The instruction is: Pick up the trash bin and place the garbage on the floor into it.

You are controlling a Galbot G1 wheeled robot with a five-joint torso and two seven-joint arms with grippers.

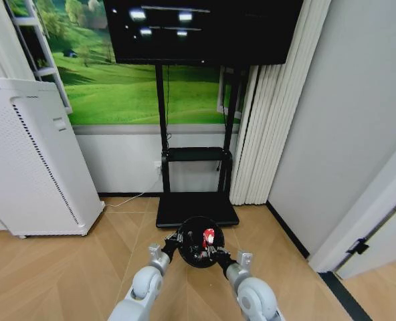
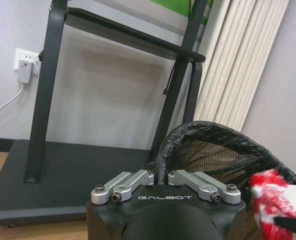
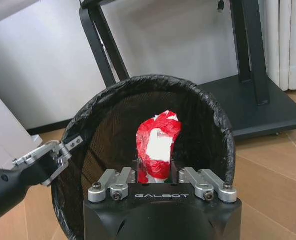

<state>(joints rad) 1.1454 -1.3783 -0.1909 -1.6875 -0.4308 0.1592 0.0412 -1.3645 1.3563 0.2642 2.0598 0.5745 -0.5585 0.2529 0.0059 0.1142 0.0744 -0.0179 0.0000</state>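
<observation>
— While the trash bin [image 1: 199, 242] is held up between the two arms, where exactly does it sit?

— Just in front of the black base plate of the TV stand [image 1: 196, 208], above the wooden floor [image 1: 64, 274]. It is a round black mesh basket lined with a black bag, its mouth tilted toward the robot.

— Who holds it?

— The left gripper [image 2: 161, 175] is clamped on the rim; in the left wrist view the bagged edge runs straight up between its closed fingers. In the right wrist view the same gripper [image 3: 63, 152] grips the rim at the side of the bin.

— And the other arm?

— The right gripper [image 3: 158, 172] is poised at the bin's mouth, pinching a crumpled red-and-white piece of garbage [image 3: 158, 145]. The piece stands up between its fingers, over the opening and in front of the mesh wall. From the head view it is a small red spot [image 1: 209, 235] at the bin's top, and it also pokes into the left wrist view as a red-and-white wad [image 2: 275, 202] beside the rim.

— What lies around them?

— A white perforated appliance [image 1: 34, 160] stands well off to the robot's left against the wall, a dark screen [image 1: 201, 30] tops the stand, pale pleated curtains [image 1: 275, 107] hang to the right of it, and a charger is plugged into a wall socket [image 2: 24, 67] behind the stand's leg.
</observation>
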